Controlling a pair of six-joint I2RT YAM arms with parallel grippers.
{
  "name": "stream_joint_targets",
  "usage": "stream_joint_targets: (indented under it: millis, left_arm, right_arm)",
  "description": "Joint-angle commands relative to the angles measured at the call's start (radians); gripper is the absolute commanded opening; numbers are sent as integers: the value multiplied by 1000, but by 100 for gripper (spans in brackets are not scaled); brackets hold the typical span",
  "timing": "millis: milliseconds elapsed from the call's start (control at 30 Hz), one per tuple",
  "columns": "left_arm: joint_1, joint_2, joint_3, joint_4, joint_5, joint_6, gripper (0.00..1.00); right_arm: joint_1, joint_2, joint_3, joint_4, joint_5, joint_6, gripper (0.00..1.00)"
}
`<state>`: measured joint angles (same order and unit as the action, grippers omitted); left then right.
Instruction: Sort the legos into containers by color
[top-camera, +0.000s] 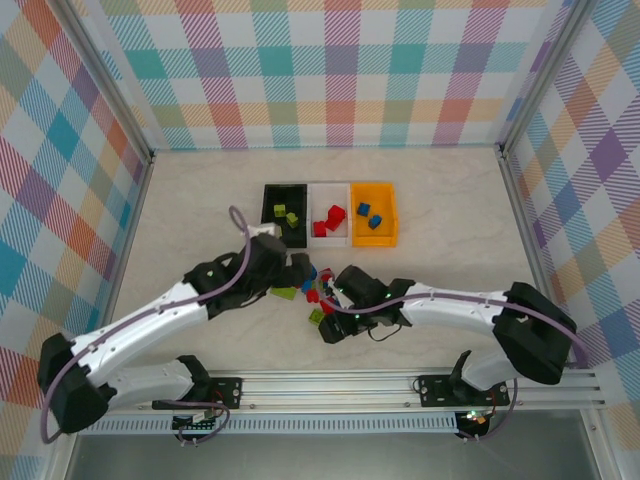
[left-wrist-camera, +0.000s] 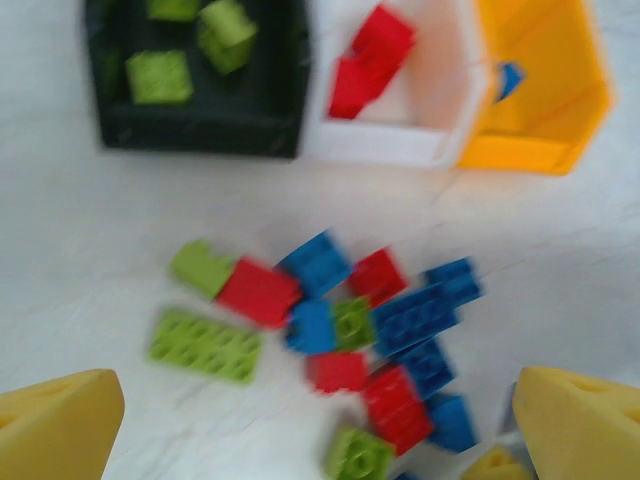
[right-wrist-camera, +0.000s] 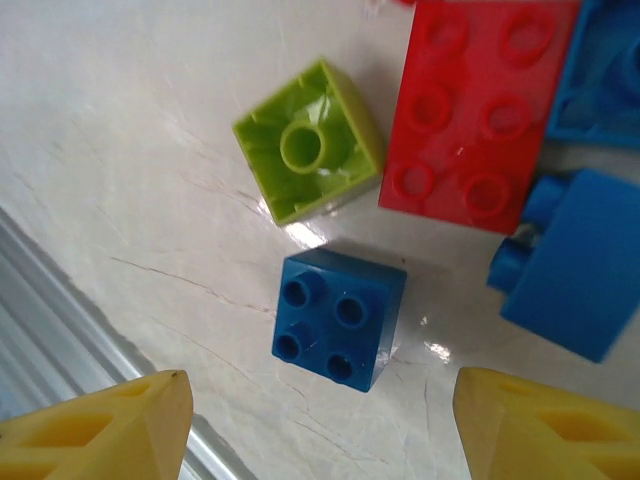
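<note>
Three bins stand in a row: black (top-camera: 268, 192) with lime legos, white (top-camera: 315, 190) with red ones, orange (top-camera: 388, 205) with blue ones. In front of them lies a loose pile of red, blue and lime legos (top-camera: 312, 290). My left gripper (top-camera: 292, 270) hovers open over the pile (left-wrist-camera: 350, 330), yellow fingertips (left-wrist-camera: 55, 425) wide apart, nothing held. My right gripper (top-camera: 330, 322) is open low over the table, a blue 2x2 lego (right-wrist-camera: 338, 318) lying just ahead of the gap between its fingers (right-wrist-camera: 95, 430). Beside it sit an upturned lime lego (right-wrist-camera: 310, 140) and a red lego (right-wrist-camera: 478, 110).
The left wrist view is blurred; the black bin (left-wrist-camera: 200, 135), white bin (left-wrist-camera: 380, 150) and orange bin (left-wrist-camera: 520, 155) sit beyond the pile. A metal rail (right-wrist-camera: 40, 300) runs close to the blue lego along the table's near edge (top-camera: 400, 385). Plaid walls enclose the table.
</note>
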<state>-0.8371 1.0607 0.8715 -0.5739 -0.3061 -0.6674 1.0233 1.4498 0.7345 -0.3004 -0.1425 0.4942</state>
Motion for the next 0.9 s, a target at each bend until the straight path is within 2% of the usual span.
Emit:
stream_joint_targets:
  millis: [0, 200, 567, 800, 867]
  left_arm:
    - [-1, -119, -77, -62, -64, -93, 100]
    - [-1, -216, -153, -101, -99, -149, 100]
    - [-1, -205, -154, -92, -111, -144, 100]
    - [-1, -191, -163, -87, -104, -152, 100]
    - [0, -188, -164, -83, -103, -153, 100]
  right_arm:
    - [40, 49, 28, -19, 62, 29, 70]
    - [111, 152, 110, -89, 183, 23, 68]
    - [182, 276, 248, -237, 374, -27, 59]
    - [184, 288, 269, -212, 400, -48, 50]
    - [183, 285, 272, -193, 399, -53, 51]
